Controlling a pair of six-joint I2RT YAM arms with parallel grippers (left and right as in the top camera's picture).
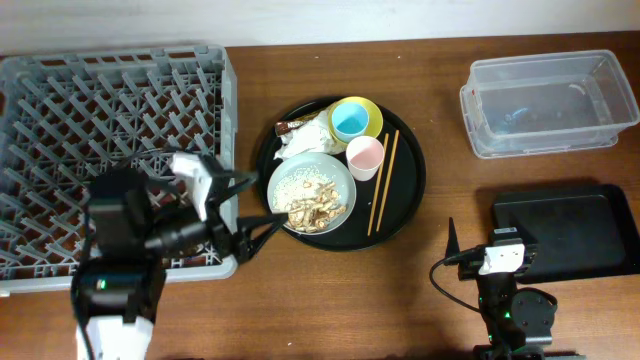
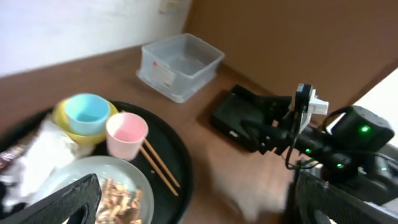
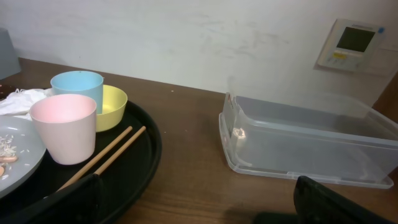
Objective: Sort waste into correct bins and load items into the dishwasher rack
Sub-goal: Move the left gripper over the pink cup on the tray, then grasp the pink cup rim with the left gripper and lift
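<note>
The grey-green dish point(image 1: 312, 192) with rice and brown food scraps point(image 1: 318, 205) lies on the round black tray point(image 1: 405, 205). Beside it are the pink cup point(image 1: 364, 155), the blue cup point(image 1: 350, 120) inside the yellow bowl point(image 1: 372, 112), the chopsticks point(image 1: 384, 180), the white napkin point(image 1: 303, 142) and the brown wrapper point(image 1: 289, 127). My left gripper point(image 1: 265, 230) is open and empty high above the table, left of the dish; in the left wrist view point(image 2: 199, 208) one finger overlaps the dish point(image 2: 93, 180). My right gripper point(image 1: 452, 245) is open and empty point(image 3: 205, 199), low over the table right of the round tray.
The grey dishwasher rack point(image 1: 110, 150) fills the left side. The clear tub point(image 1: 550, 105) stands at the back right, also in the right wrist view point(image 3: 305, 140). The shallow black tray point(image 1: 570, 225) lies in front of it, next to the right arm.
</note>
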